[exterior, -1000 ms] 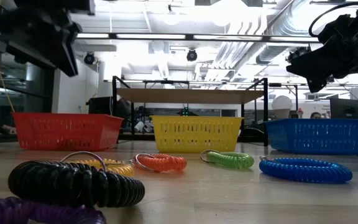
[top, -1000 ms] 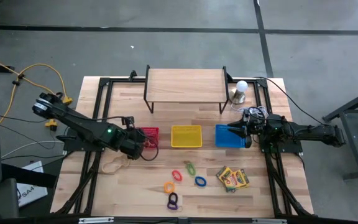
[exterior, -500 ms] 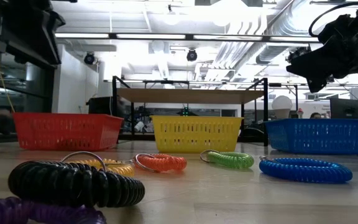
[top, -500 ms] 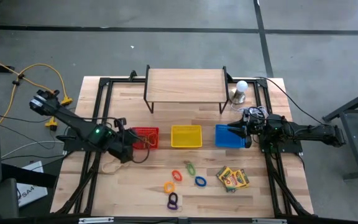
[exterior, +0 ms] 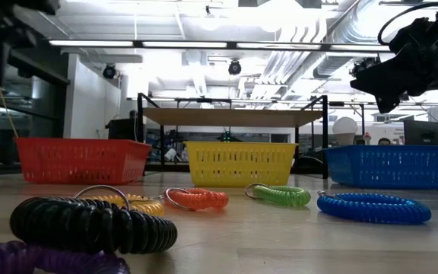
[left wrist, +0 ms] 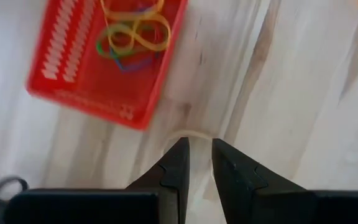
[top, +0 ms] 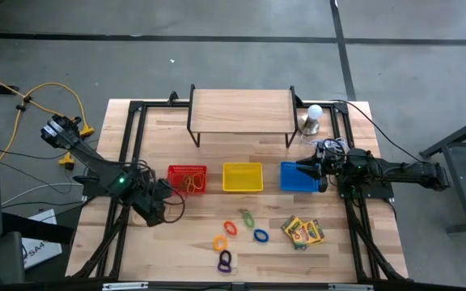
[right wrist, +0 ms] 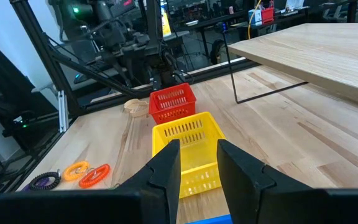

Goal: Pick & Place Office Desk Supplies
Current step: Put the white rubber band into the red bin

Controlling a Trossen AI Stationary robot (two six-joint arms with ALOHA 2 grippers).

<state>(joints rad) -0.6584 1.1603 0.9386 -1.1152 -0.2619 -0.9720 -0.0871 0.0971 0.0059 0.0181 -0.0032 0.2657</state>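
Rubber band (left wrist: 182,135) seemingly just beyond left gripper's (left wrist: 200,163) narrowly parted jaws.

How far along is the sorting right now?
Done: some rubber bands lie in the red basket. In hand: nothing; the left gripper hovers over a loose band beside that basket. Left: the coil rings and crayon boxes; the yellow basket looks empty.

The wooden table (top: 168,242) carries 3 baskets (top: 243,177), coiled rings (top: 230,229) and crayon boxes (top: 302,232).
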